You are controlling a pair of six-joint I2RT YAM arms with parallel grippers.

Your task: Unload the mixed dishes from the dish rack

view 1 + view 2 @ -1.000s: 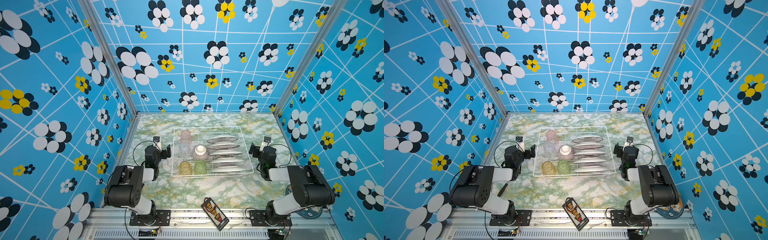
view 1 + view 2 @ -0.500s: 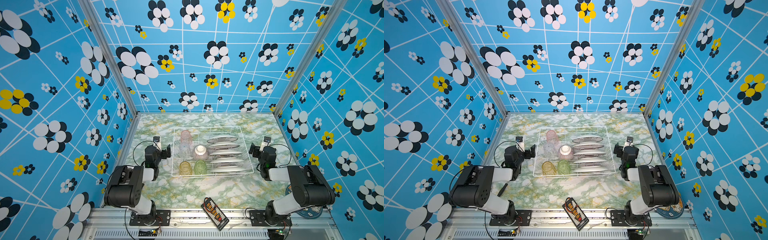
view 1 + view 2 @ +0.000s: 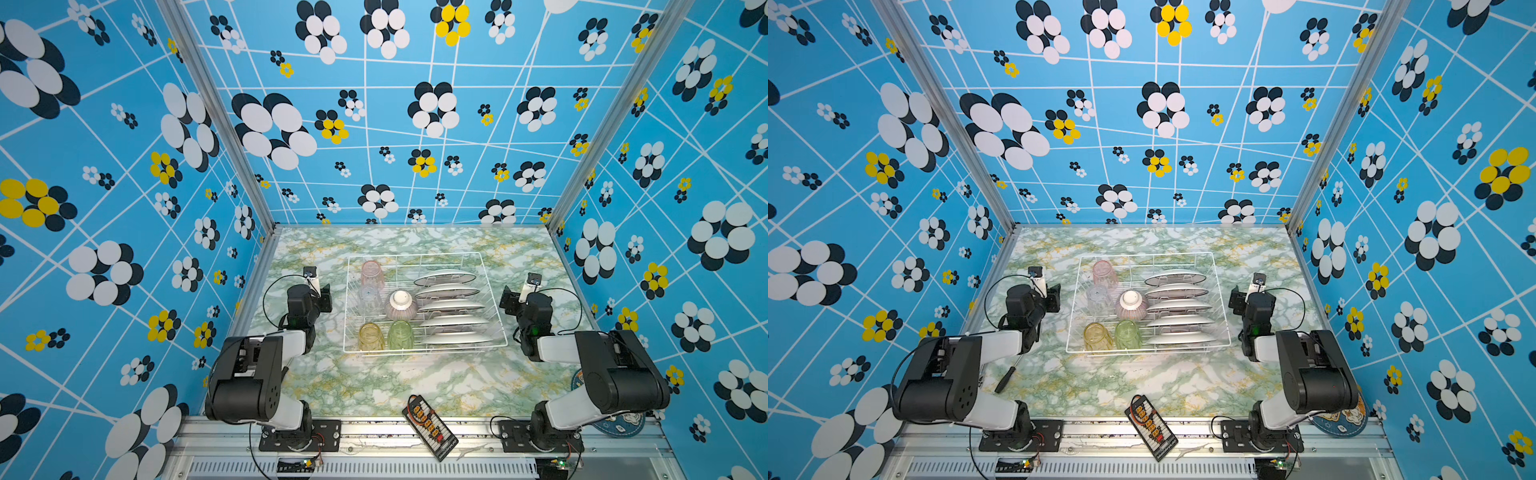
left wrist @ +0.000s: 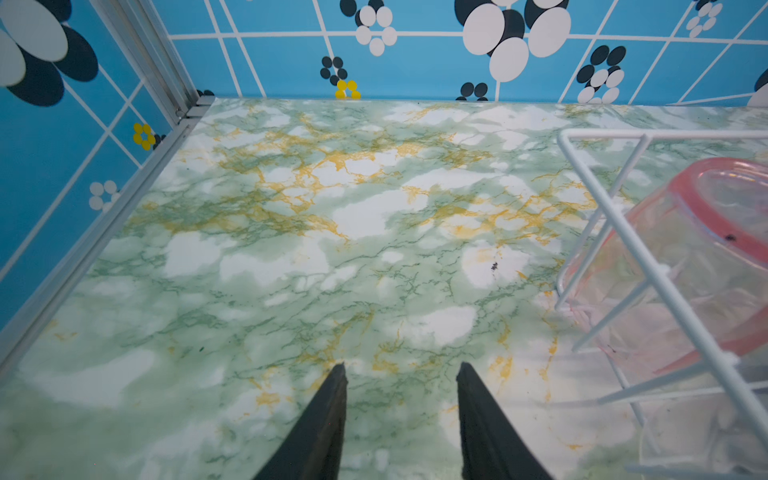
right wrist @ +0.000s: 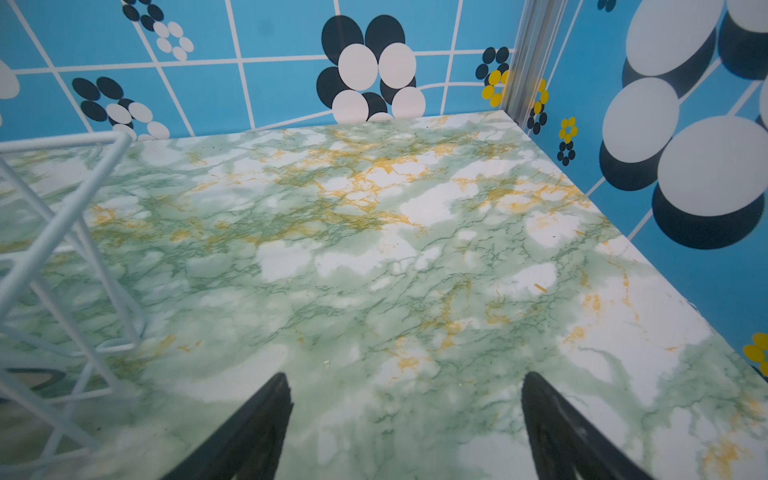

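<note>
Arms (image 3: 266,361) (image 3: 602,365) low beside dish rack (image 3: 436,262)

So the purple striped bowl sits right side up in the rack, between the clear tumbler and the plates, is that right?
Not quite: the purple striped bowl is upside down, white foot up, as both top views show. It does sit in the rack between the clear tumbler and the plates.

Wht rack (image 3: 415,255), purple-striped bowl (image 3: 400,305), grn/yel marbled table (image 3: 374,382).
</note>
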